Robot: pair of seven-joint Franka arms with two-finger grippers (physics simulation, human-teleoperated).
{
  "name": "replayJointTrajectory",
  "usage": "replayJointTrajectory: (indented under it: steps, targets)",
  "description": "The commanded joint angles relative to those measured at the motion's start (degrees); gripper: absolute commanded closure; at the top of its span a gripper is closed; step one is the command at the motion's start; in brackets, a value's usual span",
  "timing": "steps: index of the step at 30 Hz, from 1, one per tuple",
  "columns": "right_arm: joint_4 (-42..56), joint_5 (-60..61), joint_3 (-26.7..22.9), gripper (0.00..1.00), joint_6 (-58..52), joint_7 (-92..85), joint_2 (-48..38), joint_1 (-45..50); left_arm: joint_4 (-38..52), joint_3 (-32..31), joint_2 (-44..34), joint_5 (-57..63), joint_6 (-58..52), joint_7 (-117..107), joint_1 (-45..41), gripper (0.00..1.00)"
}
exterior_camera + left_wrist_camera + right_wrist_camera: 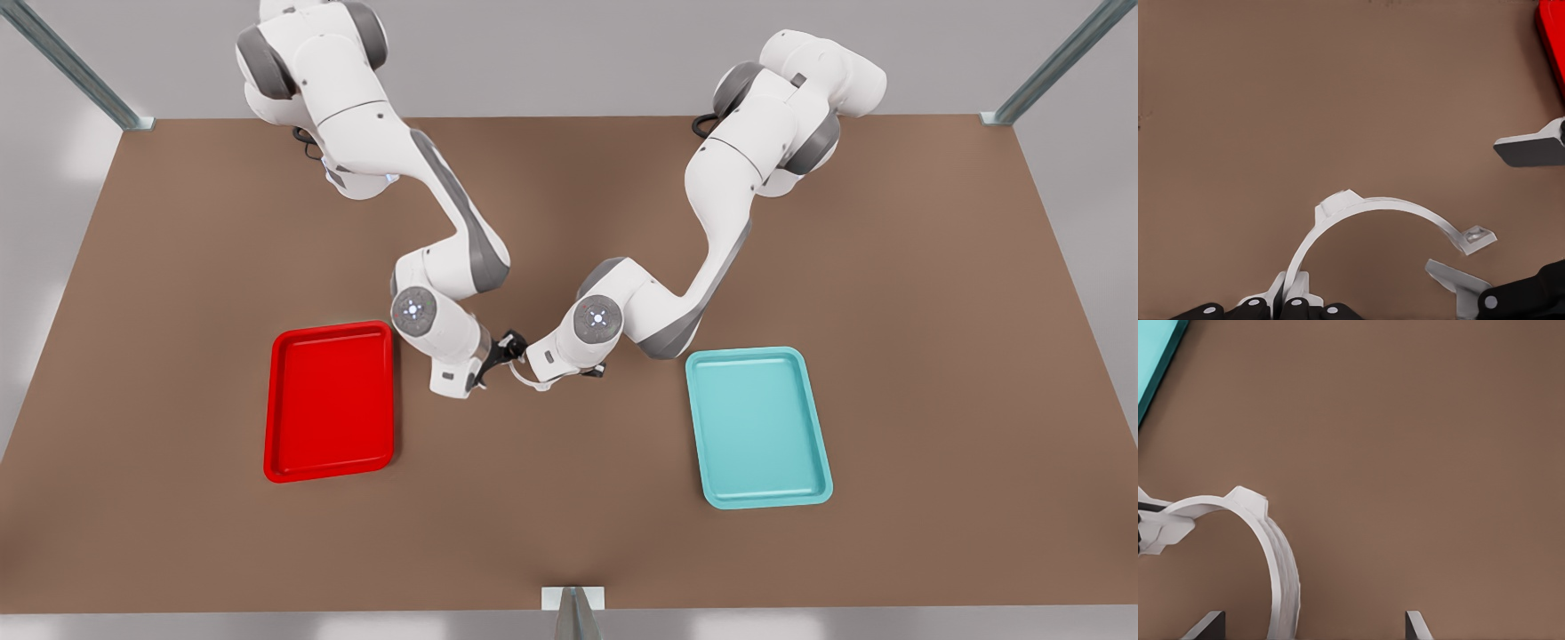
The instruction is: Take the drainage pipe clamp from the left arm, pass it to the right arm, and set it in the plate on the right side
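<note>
The white half-ring clamp hangs above the table's middle, between both arms' hands. My left gripper, on the arm at the front view's left, is shut on one end of it; in the left wrist view its pads pinch the clamp. My right gripper, on the arm at the front view's right, is open. Its fingers straddle the clamp's free end. In the right wrist view the clamp passes between the spread fingers of the right gripper, nearer one finger. The red tray lies at the front view's left.
A teal tray lies at the front view's right, and its corner appears in the right wrist view. The red tray's edge is in the left wrist view. Bare brown table lies under the grippers, with metal frame posts at its corners.
</note>
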Motion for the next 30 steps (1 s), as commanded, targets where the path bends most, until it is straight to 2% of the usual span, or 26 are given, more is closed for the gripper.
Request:
replayJointTrajectory:
  steps: [1, 12, 13, 15, 17, 18, 20, 21, 25, 28, 30]
  targets:
    - [0.30, 0.37, 0.44, 0.00, 2.03, -0.48, 0.68, -0.09, 0.03, -0.05, -0.10, -0.21, 0.04, -6.35, 0.00, 0.79]
    - [3.03, 0.72, 1.32, 0.00, 2.03, -0.48, 4.37, -0.36, 0.03, -0.23, -0.02, -0.21, -0.05, -6.26, 0.00, 0.79]
    - [2.94, 0.81, 1.32, 0.05, 2.03, -0.48, 4.37, -0.36, 0.03, -0.23, -0.02, -0.21, -0.05, -6.26, 0.00, 0.79]
    - [3.03, 0.72, 1.32, 0.42, 2.03, -0.48, 4.37, -0.45, 0.03, -0.23, -0.02, -0.21, -0.05, -6.26, 0.00, 0.79]
    - [3.03, 0.72, 1.32, 0.70, 2.03, -0.48, 4.37, -0.53, 0.03, -0.23, -0.02, -0.21, -0.05, -6.26, 0.00, 0.79]
    - [3.03, 0.72, 1.32, 0.79, 2.03, -0.48, 4.37, -0.53, -0.06, -0.23, 0.07, -0.21, 0.04, -6.17, 0.00, 0.79]
    - [3.64, 0.81, 1.32, 0.79, 1.95, -1.89, 4.46, -0.71, 0.03, -0.23, 0.25, -1.44, 0.13, -5.91, 0.27, 0.03]
    - [3.64, 0.72, 1.32, 0.79, 1.86, -1.97, 4.46, -0.80, -0.06, -0.23, 0.34, -1.53, 0.56, -6.00, 0.44, 0.00]
    - [5.49, 0.81, 1.32, 0.79, 1.24, -1.62, 4.46, -0.53, 0.03, -0.23, -0.28, -2.32, -2.24, -4.77, 2.55, 0.00]
    - [5.49, 0.72, 1.32, 0.79, 1.24, -1.62, 4.55, -0.53, 0.73, -0.31, -2.39, -2.23, -9.80, -0.72, 7.91, 0.00]
    - [5.49, 0.72, 1.32, 0.79, 1.24, -1.89, 4.55, -0.71, 4.50, -0.31, -2.57, -2.50, -17.70, -0.90, 11.24, 0.00]
